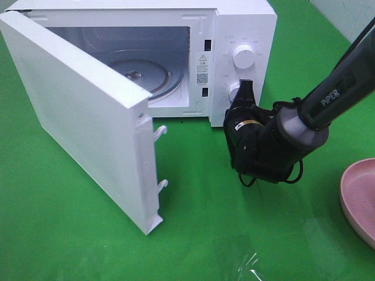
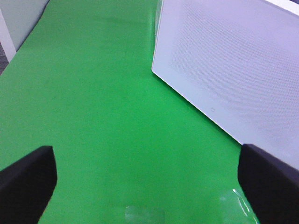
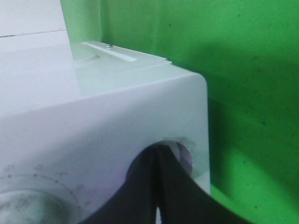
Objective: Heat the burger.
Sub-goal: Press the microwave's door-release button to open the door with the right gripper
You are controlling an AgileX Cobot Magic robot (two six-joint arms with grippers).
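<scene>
**Knob first, but no burger inside**
High view: the right gripper (image 1: pixel 245 88), jaws shut on nothing, slopes down from 2 o'clock to the lower knob (image 1: pixel 234 92) of the microwave (image 1: pixel 234 29). The door (image 1: pixel 76 117) is open and the glass tray (image 1: pixel 143 73) is bare. No burger shows, so it may heat nothing.
Left wrist: the left gripper (image 2: pixel 149 182) is wide open and empty.
Right wrist: the shut tips meet at the knob.
</scene>
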